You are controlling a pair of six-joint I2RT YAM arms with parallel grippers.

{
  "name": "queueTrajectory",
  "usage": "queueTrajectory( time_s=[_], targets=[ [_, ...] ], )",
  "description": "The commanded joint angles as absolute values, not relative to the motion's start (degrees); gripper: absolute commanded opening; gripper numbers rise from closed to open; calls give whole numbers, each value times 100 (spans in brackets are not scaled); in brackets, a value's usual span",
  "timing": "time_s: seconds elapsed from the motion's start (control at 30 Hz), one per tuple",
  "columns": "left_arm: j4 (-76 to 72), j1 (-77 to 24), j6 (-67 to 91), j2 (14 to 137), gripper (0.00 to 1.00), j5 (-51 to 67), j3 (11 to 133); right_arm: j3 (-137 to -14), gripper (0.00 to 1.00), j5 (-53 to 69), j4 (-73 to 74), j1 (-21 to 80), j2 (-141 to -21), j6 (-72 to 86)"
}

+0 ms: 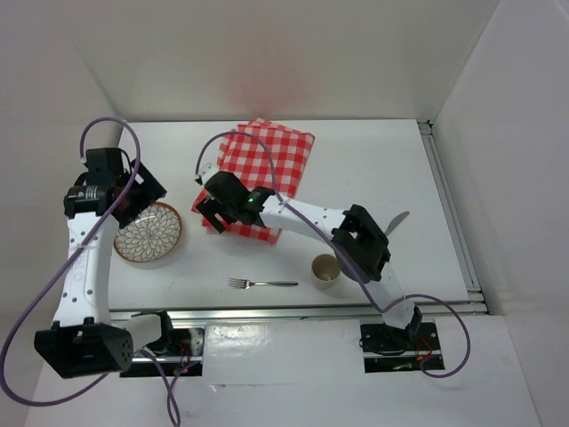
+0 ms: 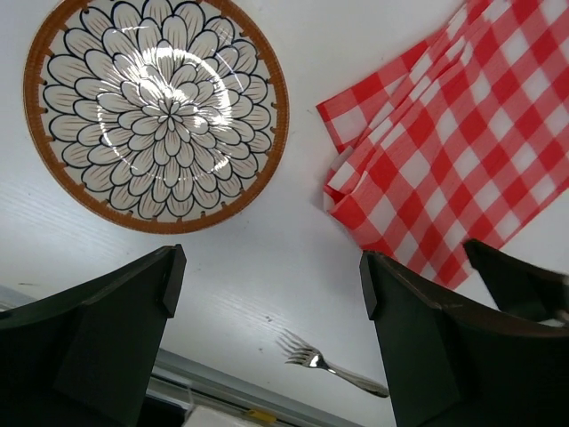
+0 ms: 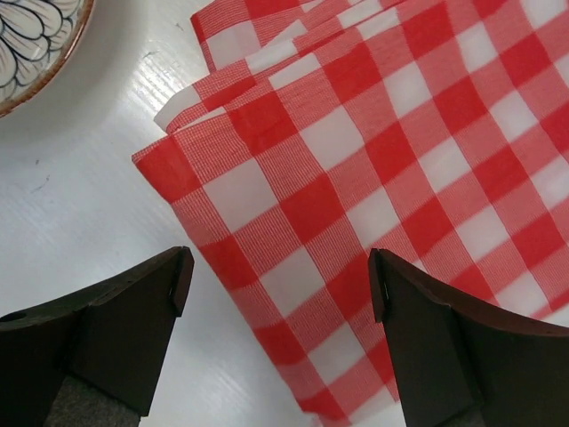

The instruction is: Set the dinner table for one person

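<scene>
The dinner table fills the middle of the overhead view, a plain white top running from the rear wall down to the rail where the arms are bolted. At its left sits a flower-patterned plate with a brown rim. The left gripper hangs by the plate's upper edge, spread wide with nothing between its fingers. A folded red-and-white checked napkin lies at upper centre. The right gripper hovers over the napkin's lower left corner, also wide and holding nothing. Toward the bottom of the frame a fork lies flat, tines pointing left, and a small beige cup stands upright just to its right. Right of centre, the tip of a knife pokes out from behind the right arm.
</scene>
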State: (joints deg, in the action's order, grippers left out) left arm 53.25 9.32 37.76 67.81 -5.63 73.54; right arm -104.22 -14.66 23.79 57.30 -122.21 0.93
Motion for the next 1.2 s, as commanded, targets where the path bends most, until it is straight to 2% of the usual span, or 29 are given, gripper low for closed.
queueTrajectory(
  time_s=[0.0, 0.27, 0.4, 0.53, 0.57, 0.63, 0.7, 0.77, 0.8, 0.93, 1.17],
  targets=[
    [5379, 949, 4165, 6382, 100, -510, 7260, -10906, 93, -1310, 1951, 5845, -12594, -404],
    [5431, 1002, 4245, 6240, 100, -623, 7198, -11320, 93, -783, 1731, 6011, -13147, -650],
    [5379, 1002, 4298, 6187, 100, -545, 7146, -11408, 93, -984, 1802, 6082, -13376, -703],
    [5274, 1002, 4298, 6135, 100, -483, 7093, -11496, 84, -1466, 1670, 6082, -13649, -703],
    [5273, 1002, 4359, 6135, 100, -483, 7041, -11574, 79, -1772, 1618, 6082, -13719, -703],
    [5273, 1002, 4359, 6135, 100, -483, 7040, -11575, 76, -1985, 1460, 6082, -13807, -782],
    [5221, 1002, 4359, 6135, 100, -483, 7040, -11575, 63, -2118, 1406, 6082, -13808, -844],
    [5221, 1002, 4359, 6135, 100, -483, 7040, -11497, 47, -2118, 1223, 6082, -13738, -844],
    [5221, 1002, 4359, 6135, 100, -483, 7040, -11383, 31, -2118, 1091, 6082, -13676, -844],
    [5028, 1002, 4359, 6135, 100, -360, 6917, -11268, 0, -2249, 1037, 6082, -13299, -669],
    [4623, 1002, 4245, 6521, 94, 201, 6812, -10768, 0, -1855, 1169, 5380, -12027, 86]
  ],
)
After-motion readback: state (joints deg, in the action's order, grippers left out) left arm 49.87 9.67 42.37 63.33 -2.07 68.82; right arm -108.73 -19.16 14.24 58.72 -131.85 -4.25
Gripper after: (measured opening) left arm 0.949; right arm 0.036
